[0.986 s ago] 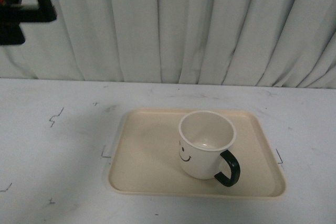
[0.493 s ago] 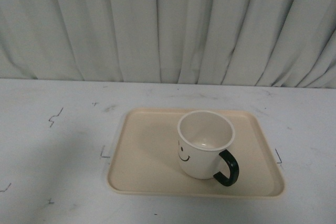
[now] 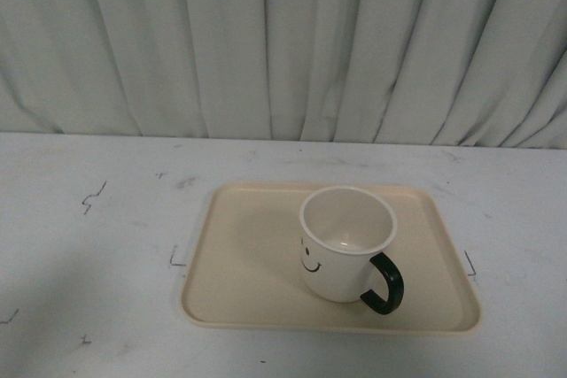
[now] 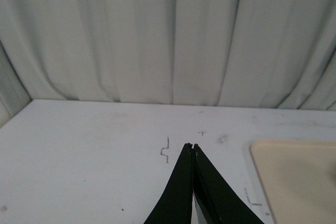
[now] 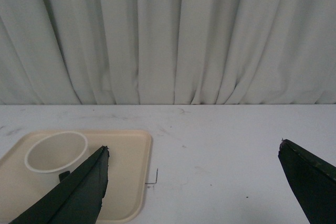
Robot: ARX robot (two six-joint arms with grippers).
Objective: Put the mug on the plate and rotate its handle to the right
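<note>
We are seeing the smooth cream mug [image 3: 345,250] sitting upright on the flat beige plate [image 3: 239,263], right of its middle. Its glossy dark handle [image 3: 386,283] is pointing right and toward us. Only our wrist views are showing grippers: the left gripper [image 4: 192,148] is pinched closed on nothing, and the right gripper [image 5: 193,145] is spread wide.
</note>
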